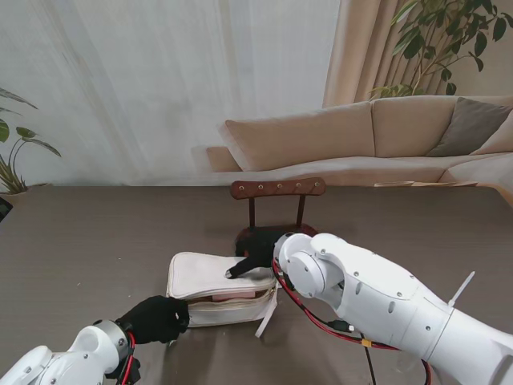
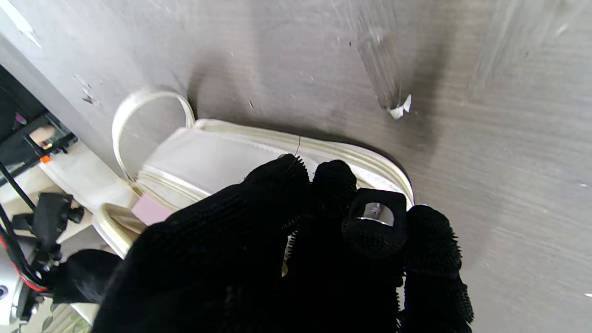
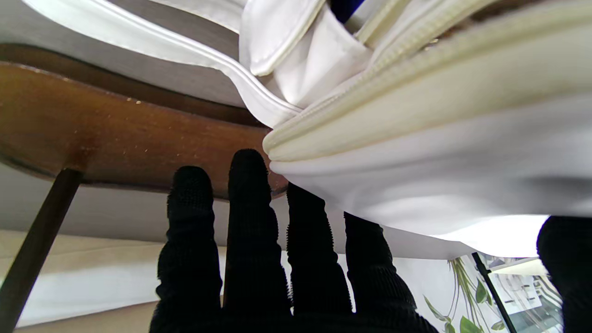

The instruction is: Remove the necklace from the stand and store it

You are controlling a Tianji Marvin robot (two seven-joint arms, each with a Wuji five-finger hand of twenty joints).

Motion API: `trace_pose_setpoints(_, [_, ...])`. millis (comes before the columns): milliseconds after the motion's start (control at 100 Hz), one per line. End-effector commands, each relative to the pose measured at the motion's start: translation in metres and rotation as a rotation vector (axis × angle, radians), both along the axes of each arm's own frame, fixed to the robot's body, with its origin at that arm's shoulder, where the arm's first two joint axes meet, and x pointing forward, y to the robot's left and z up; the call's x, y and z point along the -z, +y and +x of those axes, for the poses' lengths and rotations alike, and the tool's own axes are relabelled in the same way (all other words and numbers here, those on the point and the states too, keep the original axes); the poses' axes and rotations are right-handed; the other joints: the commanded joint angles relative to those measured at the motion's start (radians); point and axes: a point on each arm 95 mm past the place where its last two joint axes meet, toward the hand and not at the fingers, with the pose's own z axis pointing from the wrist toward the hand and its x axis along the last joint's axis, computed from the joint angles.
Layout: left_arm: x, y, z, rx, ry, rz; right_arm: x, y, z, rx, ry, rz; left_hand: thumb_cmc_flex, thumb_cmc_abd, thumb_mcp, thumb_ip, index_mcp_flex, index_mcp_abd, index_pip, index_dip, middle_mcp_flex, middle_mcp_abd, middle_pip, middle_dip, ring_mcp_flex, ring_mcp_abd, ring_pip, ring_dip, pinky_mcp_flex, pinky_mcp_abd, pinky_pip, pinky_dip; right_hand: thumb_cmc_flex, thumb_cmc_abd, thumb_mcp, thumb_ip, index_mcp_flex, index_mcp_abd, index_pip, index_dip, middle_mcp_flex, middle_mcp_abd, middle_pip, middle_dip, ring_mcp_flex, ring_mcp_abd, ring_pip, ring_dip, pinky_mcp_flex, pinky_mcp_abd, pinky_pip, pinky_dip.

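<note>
Necklace cannot be made out anywhere; right hand [image 1: 258,250], fingers behind the cream pouch [image 1: 210,281], has its thumb over the pouch top, beside the wooden stand [image 1: 278,189]; left hand [image 1: 155,318] pinches the pouch's near edge.

This place looks like a living room in a home, or a room made to look like one. Behind the grey-brown table [image 1: 80,241] stands a long beige sofa [image 1: 361,140] with a grey cushion [image 1: 473,124]. A beige curtain [image 1: 365,48] hangs beside a white sheer curtain [image 1: 160,80] that covers the back wall. A green plant [image 1: 445,36] rises behind the sofa on the right, and leaves of another plant [image 1: 16,156] show at the left edge.
</note>
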Motion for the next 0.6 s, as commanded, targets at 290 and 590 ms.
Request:
trace_pose_setpoints(290, [0.013,0.000,0.011,-0.069,-0.040,-0.017,0.018,0.022,-0.032,-0.052,0.105,0.035,0.014,0.010,0.046,0.007,0.046,-0.036,0.084,0.021,0.028,0.010,0.012,-0.017,0.035,-0.026,0.003,0.020,0.010,-0.025,0.038,-0.001,0.028,0.028,-0.062,0.036,0.108,-0.053,0.146,0.080,0.028,-0.026,0.024,0.022,0.035,0.005,0.012,0.020,-0.153,-0.020,0.065,-0.001])
trace_pose_setpoints(590, [0.005,0.015,0.023,-0.118,-0.087,0.034,0.012,0.031,-0.053,-0.073,0.125,0.105,0.011,0.007,0.051,0.005,0.050,-0.036,0.081,0.019,0.031,0.009,0.012,-0.019,0.040,-0.026,-0.001,0.016,0.015,-0.026,0.040,-0.005,0.054,0.033,-0.070,0.042,0.109,-0.046,0.146,0.084,0.032,-0.017,0.026,0.023,0.038,0.014,0.017,0.022,-0.150,-0.017,0.080,-0.011])
